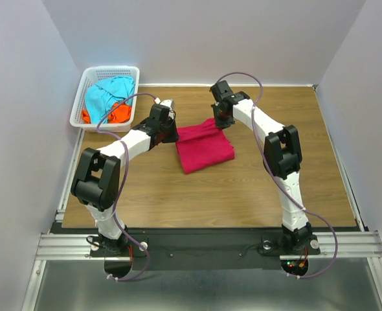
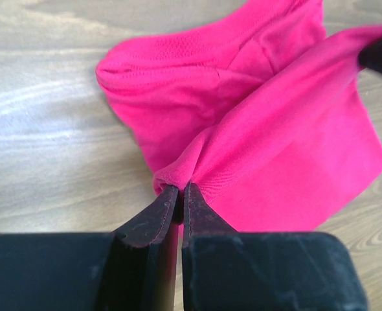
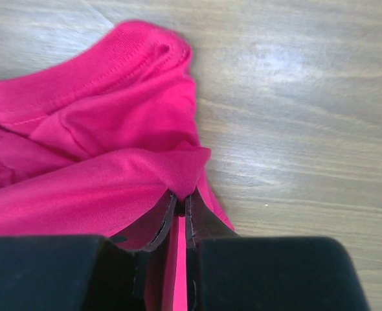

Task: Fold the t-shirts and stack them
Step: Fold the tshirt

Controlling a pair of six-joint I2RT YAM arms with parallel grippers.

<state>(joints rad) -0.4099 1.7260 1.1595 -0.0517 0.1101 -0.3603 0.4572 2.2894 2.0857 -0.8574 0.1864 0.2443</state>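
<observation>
The crimson-pink t-shirt point(image 1: 205, 148) lies partly folded on the wooden desk point(image 1: 243, 194), a little above the middle of the top view, between the two arms. The left end effector point(image 2: 180, 193) is clenched on a bunched corner at the shirt's left edge. In its wrist view the cloth is drawn into the narrow slit between the black jaws and fans out toward the upper right. The right end effector point(image 3: 180, 197) is likewise pinched on a fold at the shirt's upper right corner, with pink fabric showing between its jaws. A stitched band of the shirt runs across the top of both wrist views. In the upper left of the top view a white lattice basket point(image 1: 111, 69) holds the turquoise-blue t-shirt point(image 1: 110, 94), with the orange t-shirt point(image 1: 118, 115) showing beneath it.
</observation>
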